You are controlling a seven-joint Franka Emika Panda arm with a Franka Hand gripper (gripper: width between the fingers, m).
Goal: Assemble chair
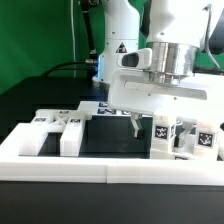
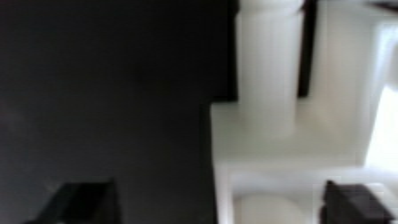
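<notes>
Gripper (image 2: 217, 203) hangs low over the table, jaws spread wide, nothing clamped between them. In the wrist view two dark fingertips (image 2: 80, 201) show. One is over bare black table (image 2: 107, 100), the other over a white chair slab (image 2: 294, 150). There is a clear gap between the slab's edge and the fingertip over the table. No contact can be made out on either side. A white post-like piece (image 2: 276, 50) runs off from the slab, away from the fingertips. Whether it is joined to the slab or only butted against it is too blurred to tell.

Exterior view, places reckoned from the low white border wall (image 1: 110, 160) across the front:
- The arm (image 1: 165, 60) comes down behind the wall, somewhat toward the exterior view's right of the wall's middle. One dark finger (image 1: 133, 124) reaches nearly to the table just behind the wall.
- The chair is not assembled and lies as loose parts in two groups.
- The left group of blocks (image 1: 60, 130) sits just behind the wall toward its exterior-view left end, square tags on the upper faces.
- The right group of blocks (image 1: 185, 138) sits just behind the wall toward its exterior-view right end, tags facing the camera, under the arm's white body.
- A strip of bare black table lies behind the wall's middle, between the two groups.
- A green backdrop (image 1: 30, 40) stands well behind the wall.
</notes>
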